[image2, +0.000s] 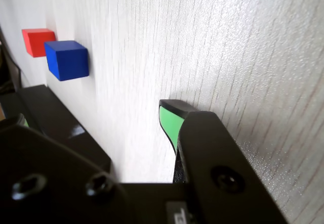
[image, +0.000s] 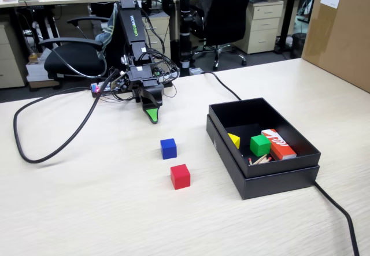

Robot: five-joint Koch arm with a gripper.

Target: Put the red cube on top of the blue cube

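Note:
The red cube (image: pixel 180 176) sits on the pale wooden table, nearest the fixed camera. Just behind it and slightly left, apart from it, sits the blue cube (image: pixel 168 148). My gripper (image: pixel 151 114) hangs low over the table behind the blue cube, pointing down, with a green pad showing at its tip. In the wrist view the blue cube (image2: pixel 67 59) and red cube (image2: pixel 38 41) lie far off at the upper left. The gripper (image2: pixel 98 102) is open there, with bare table between its jaws and nothing held.
An open black box (image: pixel 263 175) stands right of the cubes, holding a green cube (image: pixel 259 145), a yellow piece (image: pixel 234 140) and an orange-red box (image: pixel 278 144). A black cable (image: pixel 52 146) loops at the left; another (image: pixel 338 210) trails from the box. A cardboard box (image: pixel 341 30) stands at the far right.

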